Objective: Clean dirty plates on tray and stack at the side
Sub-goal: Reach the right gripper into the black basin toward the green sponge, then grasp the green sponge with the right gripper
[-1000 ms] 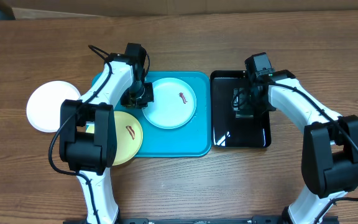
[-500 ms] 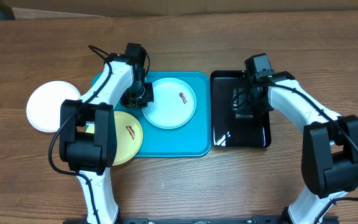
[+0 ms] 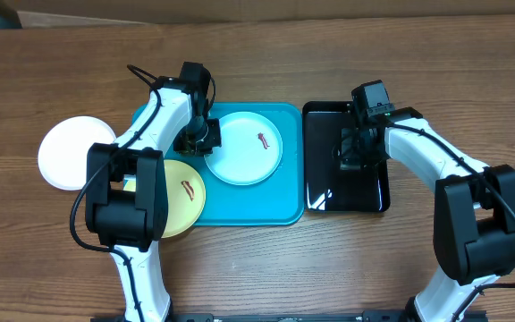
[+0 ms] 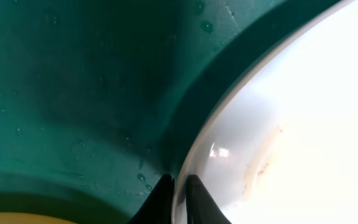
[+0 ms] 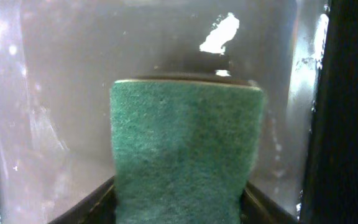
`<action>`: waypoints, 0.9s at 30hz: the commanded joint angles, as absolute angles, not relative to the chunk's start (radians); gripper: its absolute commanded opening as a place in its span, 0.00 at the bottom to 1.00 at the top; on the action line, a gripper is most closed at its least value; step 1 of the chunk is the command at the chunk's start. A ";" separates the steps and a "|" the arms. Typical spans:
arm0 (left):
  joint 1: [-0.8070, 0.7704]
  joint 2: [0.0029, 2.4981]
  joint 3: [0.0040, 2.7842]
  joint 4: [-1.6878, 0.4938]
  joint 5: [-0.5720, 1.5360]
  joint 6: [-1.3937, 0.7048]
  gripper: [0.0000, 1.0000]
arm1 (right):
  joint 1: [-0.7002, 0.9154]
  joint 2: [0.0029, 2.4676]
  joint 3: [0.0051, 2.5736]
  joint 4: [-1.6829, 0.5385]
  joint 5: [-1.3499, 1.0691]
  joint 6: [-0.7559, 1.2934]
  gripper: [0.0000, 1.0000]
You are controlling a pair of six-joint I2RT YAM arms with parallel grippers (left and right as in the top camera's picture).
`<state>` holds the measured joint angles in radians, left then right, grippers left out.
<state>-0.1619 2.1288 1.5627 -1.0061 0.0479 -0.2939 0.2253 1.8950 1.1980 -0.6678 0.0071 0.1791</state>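
Two black fingertips of the left gripper (image 4: 178, 200) are pressing together on the thin rim of the pale cyan round plastic plate (image 3: 249, 148). In the left wrist view only the rim's edge is showing between them. The plate is spreading away to the gripper's right, lying flat on the large turquoise-blue rectangular plastic tray (image 3: 266, 201). A small reddish-brown smear (image 3: 263, 138) is sitting past the plate's middle, on the side away from the gripper. Water droplets (image 4: 205, 26) are dotting the tray floor near the fingertips.

Nearer the robot's base than this gripper, the yellow-green round plastic plate (image 3: 186, 206) is lying at the tray's near left corner. It is partly under the left arm and jutting a little over the tray's near edge, and is carrying a reddish-brown streak (image 3: 187, 186) of its own. Well out to the gripper's left, the white round plastic plate (image 3: 65, 152) is resting on the brown wooden table (image 3: 257, 268), off the tray.

The right gripper (image 3: 351, 154) is clamping a dark green scouring sponge (image 5: 185, 143) between its two fingers, with the pad's end sticking out ahead of them. Beneath it the smaller glossy black rectangular tray (image 3: 369, 192) is lying just right of the turquoise tray. The views are not showing whether the sponge is touching the wet black floor or hanging just above it.
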 commanded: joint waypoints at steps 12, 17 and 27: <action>-0.157 2.131 1.554 -1.009 0.038 -0.314 0.14 | 0.273 1.844 1.320 -0.815 0.030 0.183 0.04; -0.157 2.131 1.554 -1.008 0.037 -0.314 0.20 | 0.341 1.842 1.317 -0.833 0.170 0.218 0.04; -0.157 2.132 1.554 -0.987 0.034 -0.314 0.10 | 0.398 1.842 1.295 -0.797 0.228 0.218 0.04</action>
